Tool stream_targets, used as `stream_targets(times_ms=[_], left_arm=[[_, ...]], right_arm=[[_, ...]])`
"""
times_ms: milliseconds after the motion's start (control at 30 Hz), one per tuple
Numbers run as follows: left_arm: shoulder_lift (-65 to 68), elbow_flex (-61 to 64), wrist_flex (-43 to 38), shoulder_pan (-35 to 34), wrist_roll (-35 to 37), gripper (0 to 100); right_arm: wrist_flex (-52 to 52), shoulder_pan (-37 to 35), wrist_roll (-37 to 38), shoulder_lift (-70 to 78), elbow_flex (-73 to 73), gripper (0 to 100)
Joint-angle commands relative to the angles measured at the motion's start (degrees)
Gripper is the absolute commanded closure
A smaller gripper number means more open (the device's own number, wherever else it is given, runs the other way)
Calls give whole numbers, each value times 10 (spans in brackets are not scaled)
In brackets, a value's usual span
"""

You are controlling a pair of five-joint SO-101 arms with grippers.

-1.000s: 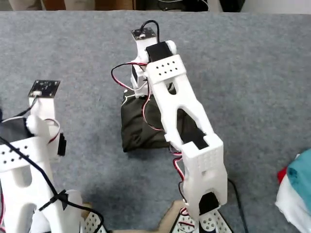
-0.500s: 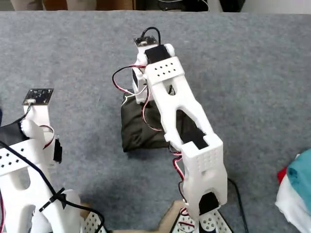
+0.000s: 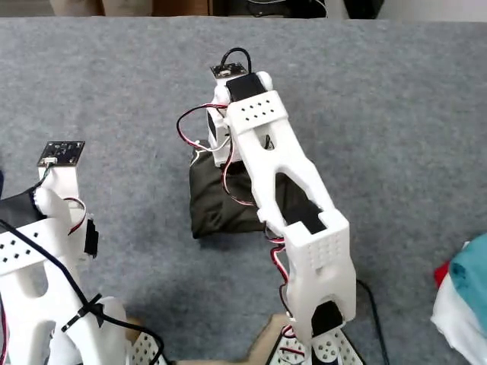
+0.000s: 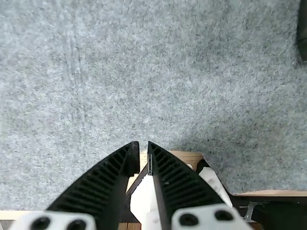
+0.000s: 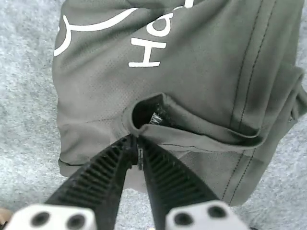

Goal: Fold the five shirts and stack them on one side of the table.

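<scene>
A dark grey shirt with white print lies folded into a small block at the table's middle. My right arm stretches over it from the near edge. In the right wrist view my right gripper is shut on a raised fold along the dark shirt's edge, and the cloth puckers at the tips. My left arm stands at the near left, apart from the shirt. My left gripper is shut with nothing in it, above bare grey felt.
A heap of unfolded shirts, teal, red and white, lies at the table's right edge. A wooden base board sits at the near edge between the arms. Grey felt covers the whole table.
My left arm has drawn back toward the near edge. The right arm's wrist has shifted a little toward the near edge over the dark shirt.
</scene>
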Motion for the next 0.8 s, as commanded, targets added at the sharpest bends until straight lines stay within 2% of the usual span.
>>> stream_targets(times_ms=[0, 300, 367, 500, 567, 767], left_arm=[[-9, -2, -4, -3, -2, 954], [-7, -2, -4, -2, -2, 954], [-7, -2, -4, -2, -2, 954], [-4, -2, -4, -1, 0, 953], [-4, -4, -4, -1, 2, 953], [-4, -1, -4, -1, 2, 953]], right_arm=[[11, 0, -2, -5, -1, 993], [12, 4, -2, -66, -1, 982], [12, 6, -3, -82, 0, 921], [6, 4, -6, -84, 5, 711], [-3, -10, -7, -63, 1, 660], [-2, -33, -35, 12, -54, 701]])
